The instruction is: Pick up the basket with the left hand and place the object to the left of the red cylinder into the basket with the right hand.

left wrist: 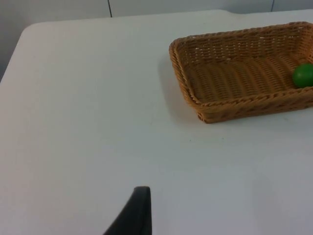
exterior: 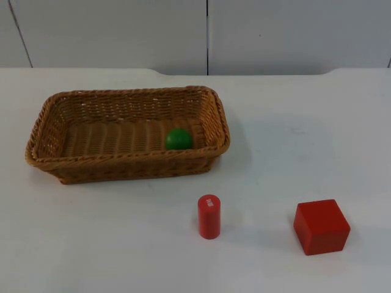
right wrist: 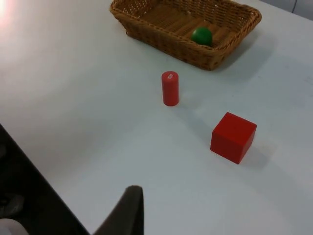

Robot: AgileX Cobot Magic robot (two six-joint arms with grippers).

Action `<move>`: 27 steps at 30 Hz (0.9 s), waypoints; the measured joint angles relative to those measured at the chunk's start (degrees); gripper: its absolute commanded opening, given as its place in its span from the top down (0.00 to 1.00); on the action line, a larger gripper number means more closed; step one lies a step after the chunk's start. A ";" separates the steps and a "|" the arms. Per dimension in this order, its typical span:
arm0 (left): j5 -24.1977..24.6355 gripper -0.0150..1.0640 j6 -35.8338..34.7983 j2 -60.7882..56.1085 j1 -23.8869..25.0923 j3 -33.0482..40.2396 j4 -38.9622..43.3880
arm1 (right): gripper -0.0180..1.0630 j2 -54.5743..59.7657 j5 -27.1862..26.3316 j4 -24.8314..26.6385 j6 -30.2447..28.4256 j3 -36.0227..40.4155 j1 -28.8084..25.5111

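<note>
A brown wicker basket (exterior: 49, 131) (left wrist: 195, 93) (right wrist: 146, 27) rests on the white table, left of centre. A green ball (exterior: 178, 139) (left wrist: 303, 75) (right wrist: 201, 35) lies inside it, near its right end. In front of the basket a red cylinder (exterior: 209, 217) (right wrist: 170, 88) stands upright. My left gripper (left wrist: 138, 213) waits above bare table, well off the basket's left end. My right gripper (right wrist: 128, 210) waits back from the objects, with the cylinder and a cube ahead of it. Neither gripper touches anything.
A red cube (exterior: 321, 226) (right wrist: 233, 137) sits on the table to the right of the cylinder. The grey partition wall (exterior: 208, 33) closes off the back. The table's dark edge (right wrist: 24, 191) runs close to my right gripper.
</note>
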 measured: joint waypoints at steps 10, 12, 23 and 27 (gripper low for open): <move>0.00 0.01 -3.74 0.00 0.00 0.00 2.68 | 0.01 0.00 0.00 0.00 0.00 0.00 0.00; 0.04 0.01 -3.87 0.00 0.00 0.00 2.79 | 0.01 0.00 0.00 0.00 0.00 0.00 0.00; 0.04 0.01 -3.99 0.00 0.00 0.00 3.00 | 0.01 0.00 -0.12 0.08 0.00 0.00 -3.56; 0.04 0.01 -3.99 0.00 0.00 0.00 3.00 | 0.01 0.00 -0.12 0.12 0.00 0.00 -12.46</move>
